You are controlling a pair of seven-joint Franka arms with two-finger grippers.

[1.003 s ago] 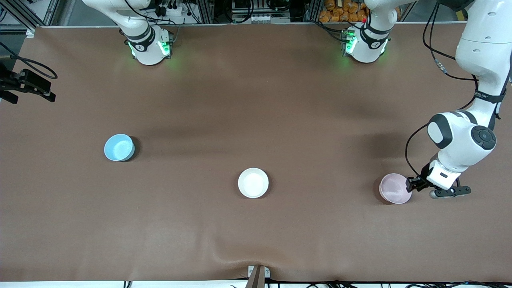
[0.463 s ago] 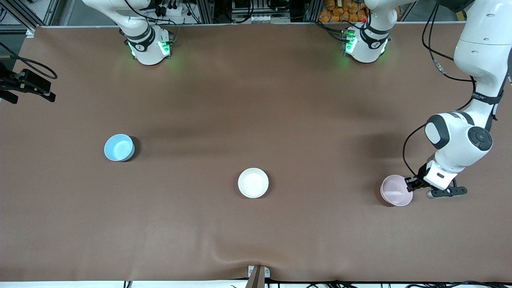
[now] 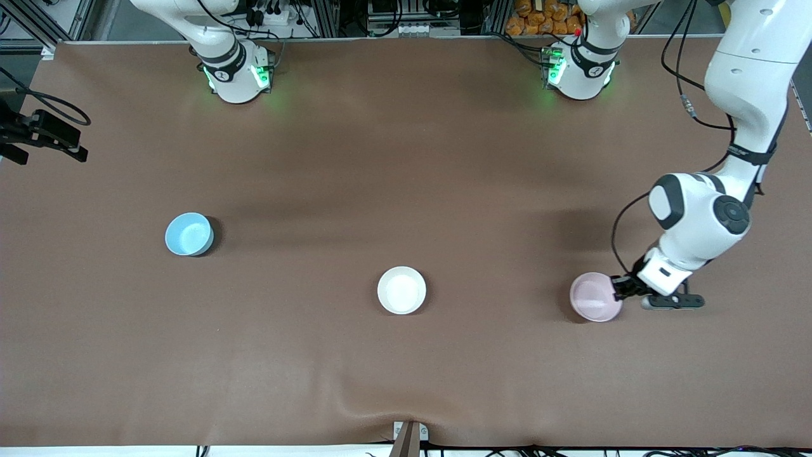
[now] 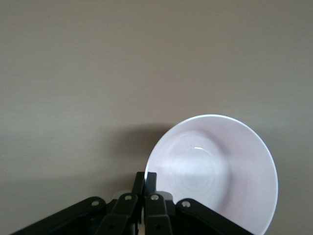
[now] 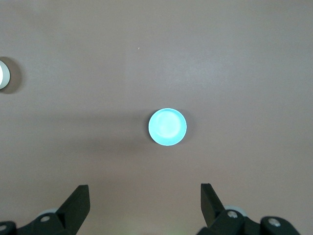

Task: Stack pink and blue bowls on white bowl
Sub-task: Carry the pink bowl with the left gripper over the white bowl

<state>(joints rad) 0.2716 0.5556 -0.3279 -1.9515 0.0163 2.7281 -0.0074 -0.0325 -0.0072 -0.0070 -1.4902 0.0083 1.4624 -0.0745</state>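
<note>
Moved: pink bowl, clamped at its rim by left pincer, shifted toward white bowl mid-table; carry begun. Blue bowl untouched; right pincer, spread, waits above it.

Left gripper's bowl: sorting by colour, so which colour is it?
Pale pink bowl; the left wrist view shows it best.

Left gripper low, fingers pinched together; right gripper held high, jaws wide apart.
</note>
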